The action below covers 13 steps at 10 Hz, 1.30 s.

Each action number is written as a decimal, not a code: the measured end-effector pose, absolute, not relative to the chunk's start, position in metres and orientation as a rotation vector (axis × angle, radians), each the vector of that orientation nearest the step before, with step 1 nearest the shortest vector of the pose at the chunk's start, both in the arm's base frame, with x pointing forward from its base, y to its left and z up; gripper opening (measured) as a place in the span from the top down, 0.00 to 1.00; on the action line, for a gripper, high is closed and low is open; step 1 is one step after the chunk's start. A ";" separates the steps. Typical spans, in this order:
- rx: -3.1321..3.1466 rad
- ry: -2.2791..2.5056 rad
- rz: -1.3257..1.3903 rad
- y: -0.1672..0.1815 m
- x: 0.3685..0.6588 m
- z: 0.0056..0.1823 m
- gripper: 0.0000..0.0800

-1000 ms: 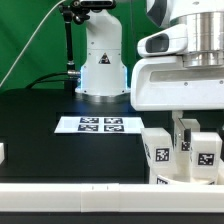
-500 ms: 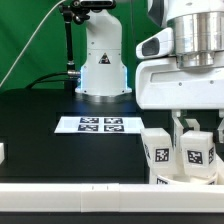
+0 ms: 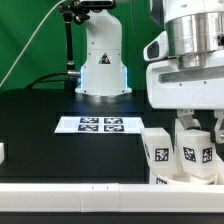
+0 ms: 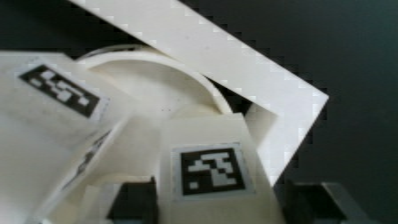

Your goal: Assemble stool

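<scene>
My gripper [image 3: 197, 134] hangs at the exterior view's right, shut on an upright white block leg [image 3: 197, 156] with a black-and-white tag. In the wrist view that leg [image 4: 214, 165] sits between my two dark fingers [image 4: 141, 200], with the gripper [image 4: 224, 200] closed on its sides. Its far end stands over the round white seat [image 4: 164, 92]. A second tagged leg [image 3: 157, 152] stands upright just to the exterior view's left of the held one, and it shows in the wrist view too [image 4: 63, 100]. The seat is mostly hidden in the exterior view.
The marker board [image 3: 100, 124] lies flat on the black table in front of the arm's white base [image 3: 100, 62]. A long white border rail [image 3: 80, 190] runs along the near edge, and its corner [image 4: 249, 70] wraps round the seat. A small white piece [image 3: 2, 152] sits at the left edge.
My hand's body has turned at the wrist, and the held leg has stayed in about the same place. The grip and the second leg are unchanged.
</scene>
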<state>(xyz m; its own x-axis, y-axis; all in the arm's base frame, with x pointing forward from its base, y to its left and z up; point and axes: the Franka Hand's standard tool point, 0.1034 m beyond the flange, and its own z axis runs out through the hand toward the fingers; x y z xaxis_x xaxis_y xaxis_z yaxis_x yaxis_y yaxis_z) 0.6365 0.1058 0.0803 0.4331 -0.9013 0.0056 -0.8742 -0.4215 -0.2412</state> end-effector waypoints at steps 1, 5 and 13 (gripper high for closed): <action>-2.433 1.623 -0.186 0.107 0.636 0.080 0.57; -2.072 1.974 -0.121 0.108 0.637 0.080 0.57; -1.325 2.449 0.044 0.109 0.636 0.078 0.57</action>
